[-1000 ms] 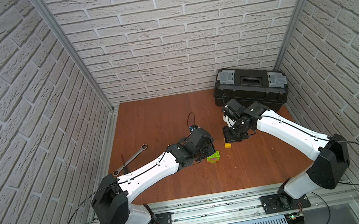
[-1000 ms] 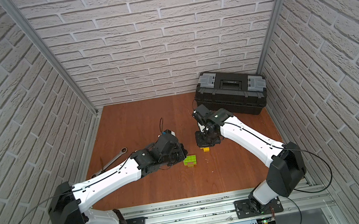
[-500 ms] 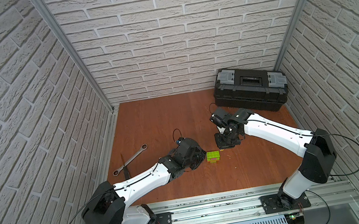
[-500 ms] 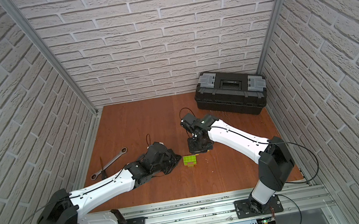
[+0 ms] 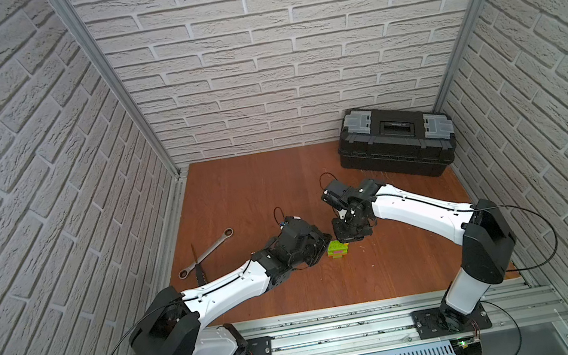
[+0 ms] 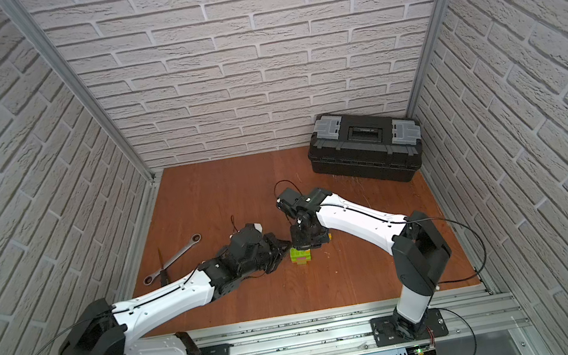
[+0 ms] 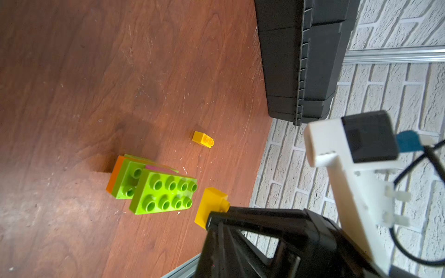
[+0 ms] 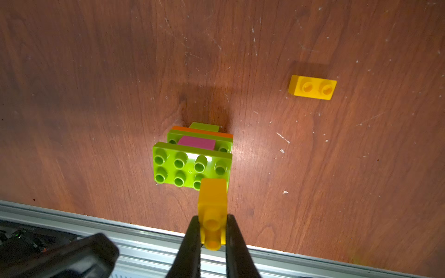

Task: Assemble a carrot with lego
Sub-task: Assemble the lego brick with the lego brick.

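The carrot's [image 8: 192, 166] green-pink-orange body stands joined toward the table's [image 5: 257, 191] front edge. The right gripper [image 8: 212, 231] clamps a yellow brick [image 8: 213, 199] just beside its top, while the second yellow brick [image 8: 312, 87] lies loose. The left gripper [image 5: 323, 239] is closed and seemingly empty.

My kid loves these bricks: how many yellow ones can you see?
2. The held brick is pinched in the right gripper, just over the stack; the loose brick lies on the table, apart from the stack. More could hide behind the arms.

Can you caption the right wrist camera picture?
The right gripper pinches one yellow brick by the green stack; a loose yellow brick lies apart on the table.
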